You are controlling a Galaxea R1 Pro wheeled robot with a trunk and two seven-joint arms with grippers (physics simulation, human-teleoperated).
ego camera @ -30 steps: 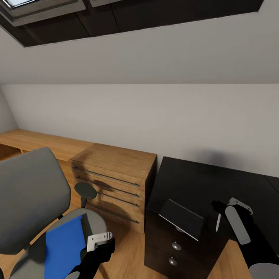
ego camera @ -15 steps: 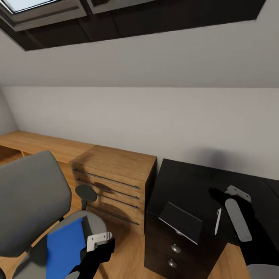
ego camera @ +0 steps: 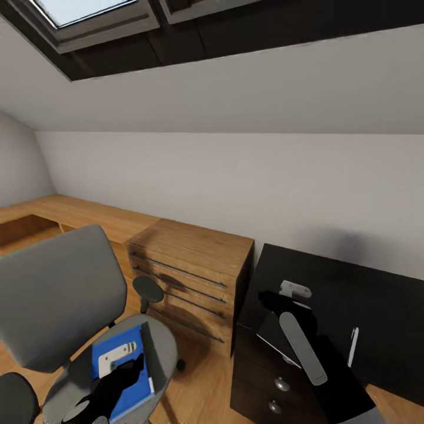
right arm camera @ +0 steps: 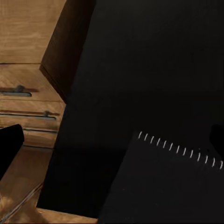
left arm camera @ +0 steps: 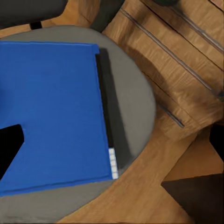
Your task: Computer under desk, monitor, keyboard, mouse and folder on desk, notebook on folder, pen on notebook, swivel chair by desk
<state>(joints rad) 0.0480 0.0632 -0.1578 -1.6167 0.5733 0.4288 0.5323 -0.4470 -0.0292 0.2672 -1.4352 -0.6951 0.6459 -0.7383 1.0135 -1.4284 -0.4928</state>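
Observation:
The blue folder [ego camera: 126,377] [left arm camera: 51,116] lies flat on the grey seat of the swivel chair [ego camera: 59,294], dark spine toward the seat's edge. My left gripper [ego camera: 115,357] [left arm camera: 112,144] hovers open just above the folder, with nothing between its fingers. On the near corner of the black desk [ego camera: 365,288] lies the dark notebook [ego camera: 270,331] [right arm camera: 172,186], partly covered by my right arm. My right gripper [ego camera: 294,290] [right arm camera: 112,140] stands open above the desk just past the notebook. The white pen [ego camera: 353,347] lies on the desk to the right of that arm.
A light wooden dresser [ego camera: 194,265] stands between chair and desk, against the pale wall. The desk's dark drawer unit [ego camera: 277,388] faces me below the notebook. A low wooden ledge [ego camera: 70,212] runs along the wall at left. A skylight [ego camera: 88,12] is overhead.
The head view has shifted, with the scene sliding right. My right gripper moved left from beside the pen to over the notebook. My left gripper moved left from beside the folder to over it.

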